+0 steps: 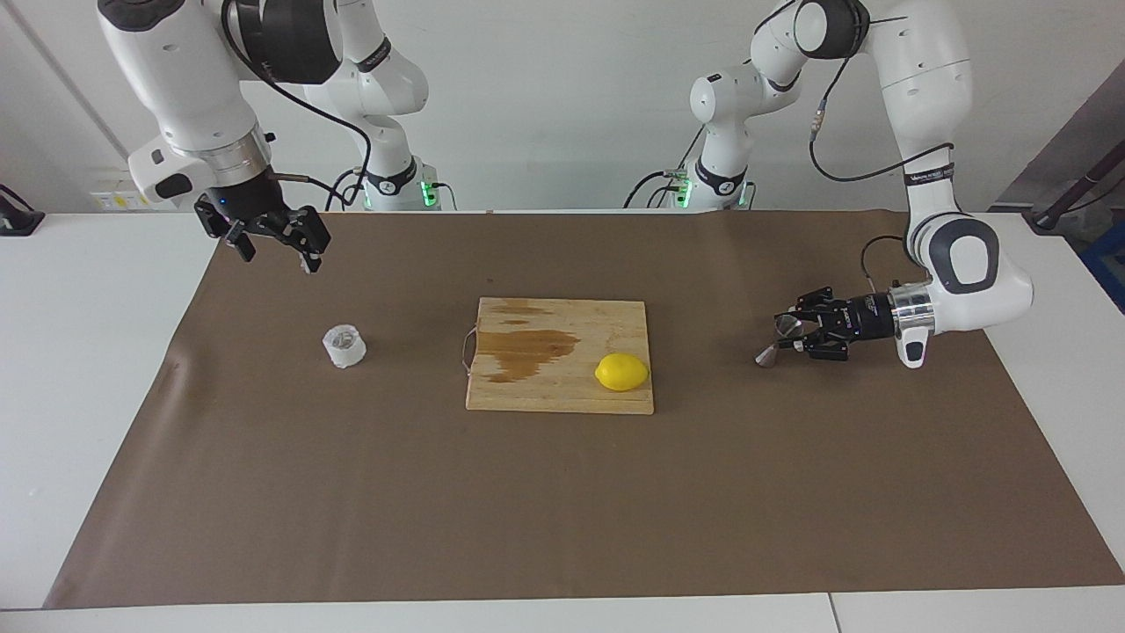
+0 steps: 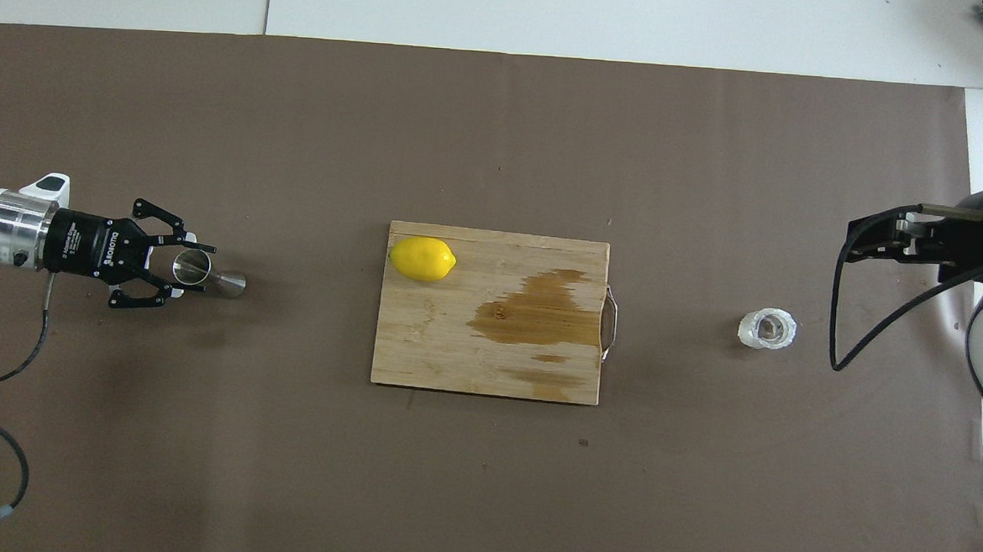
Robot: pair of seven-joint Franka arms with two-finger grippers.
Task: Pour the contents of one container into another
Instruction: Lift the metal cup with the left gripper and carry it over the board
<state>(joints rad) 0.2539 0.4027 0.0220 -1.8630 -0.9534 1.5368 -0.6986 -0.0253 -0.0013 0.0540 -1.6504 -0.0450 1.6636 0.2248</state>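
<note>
Left arm reaches in low from its end of the tabletop (image 1: 88,352), wrist horizontal. Left gripper (image 1: 794,336) is clenched on the steel jigger (image 1: 779,339), fingers pinching the upper cone. The jigger is tilted, its lower cone pointing down toward the brown mat (image 1: 562,510) and toward the cutting board; whether that cone touches the mat cannot be told. In the overhead view the left gripper (image 2: 182,266) shows the jigger (image 2: 205,274) with its open mouth between the fingers and the smaller cone sticking out past the fingertips.

Right arm waits. Right gripper (image 1: 274,242) hangs raised over the mat near the corner at the right arm's end, fingers spread apart, grasping nothing. In the overhead view the right gripper (image 2: 889,242) is partly cut off at the frame edge.

White crinkled cup (image 1: 344,345) stands upright on the mat toward the right arm's end, well apart from the right gripper and from the board. From overhead the cup (image 2: 766,328) shows something dark inside; contents not identifiable.

Wooden cutting board (image 1: 562,387) lies mid-mat between cup and jigger, with a dark wet-looking stain (image 1: 527,347) on the half toward the cup. Lemon (image 1: 621,372) rests on the board at the end toward the left arm.
</note>
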